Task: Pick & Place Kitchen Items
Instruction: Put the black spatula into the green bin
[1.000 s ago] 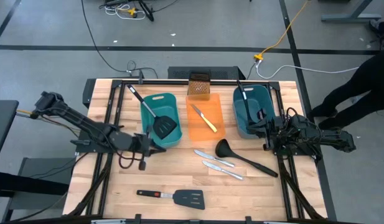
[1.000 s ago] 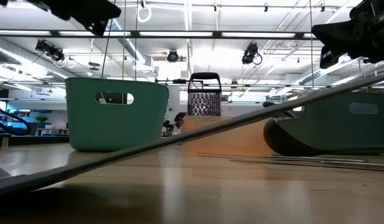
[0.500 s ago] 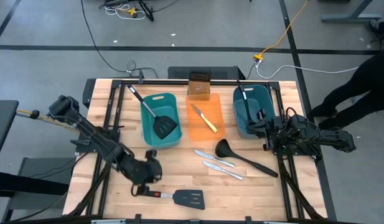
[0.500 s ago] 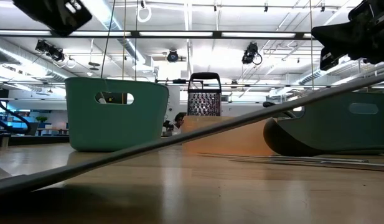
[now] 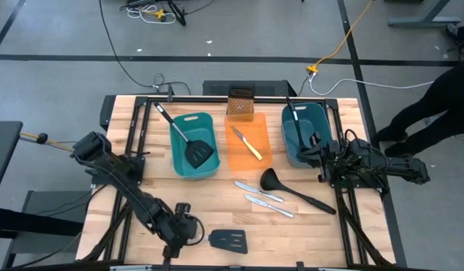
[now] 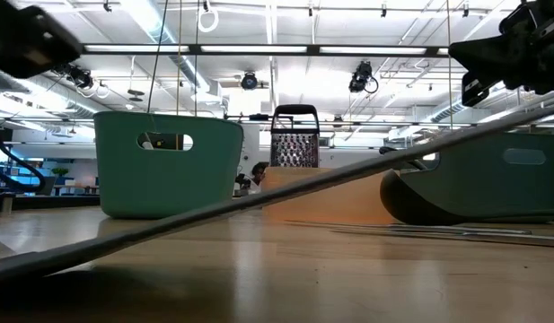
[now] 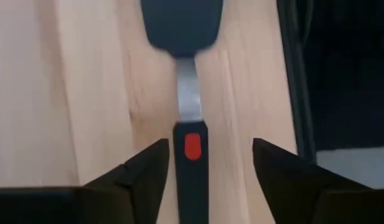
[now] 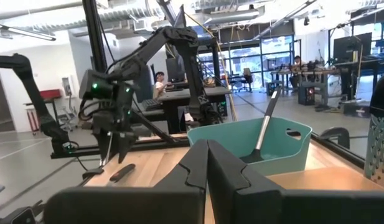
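A black slotted spatula (image 5: 228,240) with a red mark on its handle (image 7: 192,147) lies flat on the wood near the table's near edge. My left gripper (image 5: 186,231) points down over the handle and is open, one finger on either side of it (image 7: 210,144), apart from it. My right gripper (image 5: 322,161) waits shut beside the right teal tub (image 5: 304,133), which holds a ladle. Another ladle (image 5: 293,189) and two silver knives (image 5: 260,191) lie flat mid-table. A second spatula leans in the left teal tub (image 5: 194,144).
An orange tray (image 5: 249,147) with a yellow-handled knife sits between the tubs. A brownish box grater (image 5: 241,104) stands behind it at the far edge. The table's dark edge rail (image 7: 295,74) runs close beside the spatula. Bare wood lies to the left of the left tub.
My left gripper has swung from beside the left teal tub toward the table's near edge, tipped to point down over the red-marked spatula's handle, and opened. The spatula has stayed where it was.
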Robot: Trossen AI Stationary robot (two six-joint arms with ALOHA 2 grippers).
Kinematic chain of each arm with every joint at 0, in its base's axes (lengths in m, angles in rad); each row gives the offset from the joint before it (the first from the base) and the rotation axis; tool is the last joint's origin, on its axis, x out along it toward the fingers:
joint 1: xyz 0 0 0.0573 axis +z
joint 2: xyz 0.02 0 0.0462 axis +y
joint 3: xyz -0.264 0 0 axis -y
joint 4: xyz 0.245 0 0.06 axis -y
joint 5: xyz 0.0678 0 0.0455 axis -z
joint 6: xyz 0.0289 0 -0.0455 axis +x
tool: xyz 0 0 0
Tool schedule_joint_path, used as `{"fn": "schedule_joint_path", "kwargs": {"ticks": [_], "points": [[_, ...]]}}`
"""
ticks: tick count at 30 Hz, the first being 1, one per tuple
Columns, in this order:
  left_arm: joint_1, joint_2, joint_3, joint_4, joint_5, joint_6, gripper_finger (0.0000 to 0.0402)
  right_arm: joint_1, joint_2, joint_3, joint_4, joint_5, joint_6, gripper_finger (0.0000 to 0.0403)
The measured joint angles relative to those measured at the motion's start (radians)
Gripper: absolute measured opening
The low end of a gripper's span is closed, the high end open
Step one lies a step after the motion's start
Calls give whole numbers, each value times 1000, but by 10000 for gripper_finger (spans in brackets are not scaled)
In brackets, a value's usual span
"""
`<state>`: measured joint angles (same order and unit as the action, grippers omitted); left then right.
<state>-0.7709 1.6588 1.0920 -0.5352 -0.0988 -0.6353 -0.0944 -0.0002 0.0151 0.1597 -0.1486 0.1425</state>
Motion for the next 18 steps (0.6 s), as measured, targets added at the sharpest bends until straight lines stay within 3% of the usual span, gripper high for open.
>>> {"fn": "schedule_joint_path", "kwargs": {"ticks": [10, 18], "points": [[-24, 13, 1, 5, -111, -22, 268, 0, 0, 0, 18, 2, -8, 9], [-37, 111, 1, 25, -46, -67, 272, 0, 0, 0, 18, 2, -9, 9]]}}
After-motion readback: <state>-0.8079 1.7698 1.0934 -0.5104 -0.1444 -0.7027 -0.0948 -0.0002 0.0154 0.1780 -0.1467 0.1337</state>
